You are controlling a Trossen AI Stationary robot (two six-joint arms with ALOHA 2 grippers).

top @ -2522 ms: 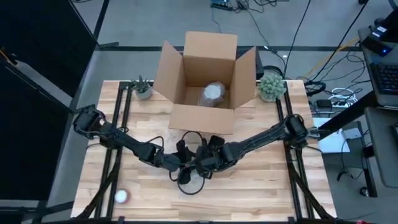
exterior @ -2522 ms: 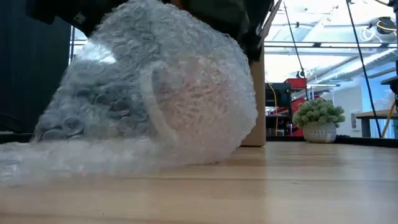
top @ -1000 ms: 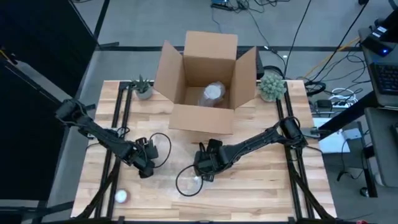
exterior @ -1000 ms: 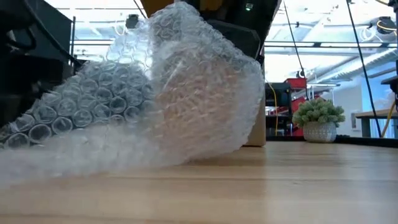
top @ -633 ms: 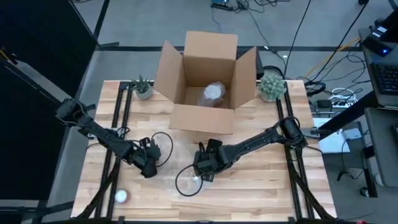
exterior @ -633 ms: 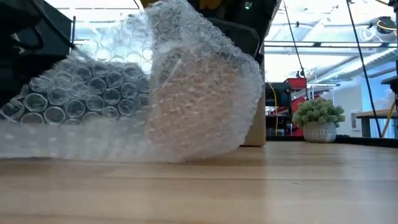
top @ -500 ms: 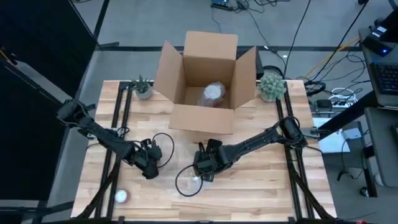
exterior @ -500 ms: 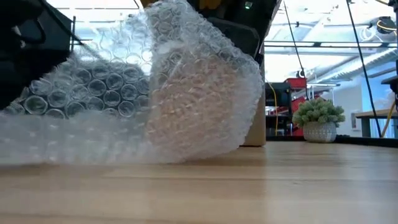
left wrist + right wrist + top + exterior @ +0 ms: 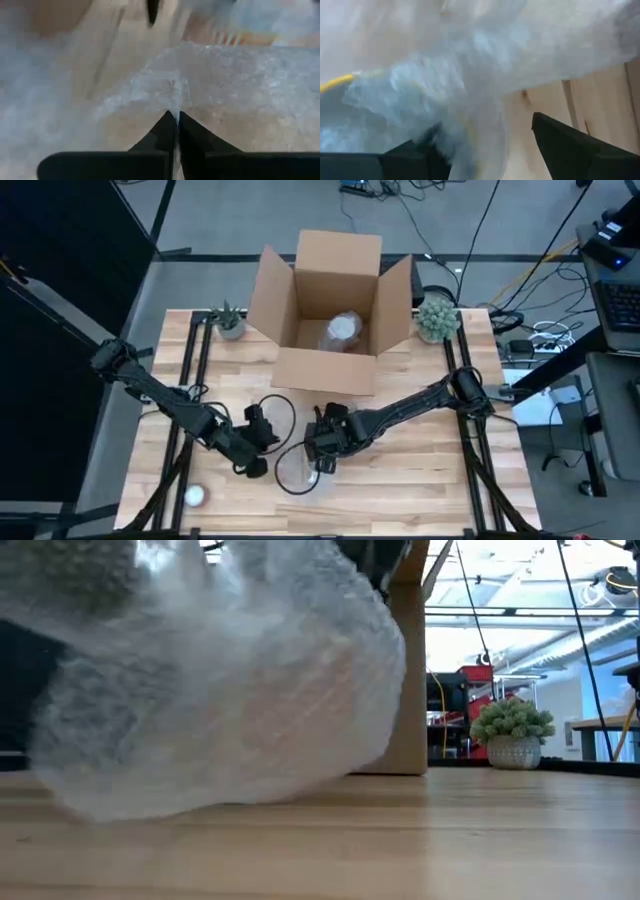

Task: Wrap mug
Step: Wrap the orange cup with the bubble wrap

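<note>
The mug is hidden inside a bundle of clear bubble wrap [image 9: 230, 700] that rests on the wooden table [image 9: 420, 480] near its middle. My left gripper [image 9: 268, 430] is just left of the bundle and shut on the wrap [image 9: 175, 90]. My right gripper [image 9: 318, 456] reaches in from the right. Its fingers stand wide apart. The loose part of the sheet [image 9: 90, 580] is raised above the bundle's left side. My left gripper pinches an edge of the bubble wrap [image 9: 176, 107] between its two fingertips. The sheet spreads away from the tips, lifted off the table; one layer or several, I cannot tell. My right gripper has one finger [image 9: 420, 150] against the wrap [image 9: 465, 135]. The other finger [image 9: 570, 145] stands apart from it, with bare wood between.
An open cardboard box [image 9: 330, 300] stands at the far middle with a wrapped item [image 9: 342, 330] inside. Small potted plants [image 9: 228, 322] [image 9: 437, 317] flank it. A small white object [image 9: 195, 496] lies near the front left corner. Black cable loops [image 9: 275, 405] lie by the grippers.
My left gripper has shut on the wrap's edge and moved toward the table's right, toward the bundle. The loose sheet, which lay spread to the bundle's left, is now lifted and drawn up over it. My right gripper and the bundle have shifted slightly left.
</note>
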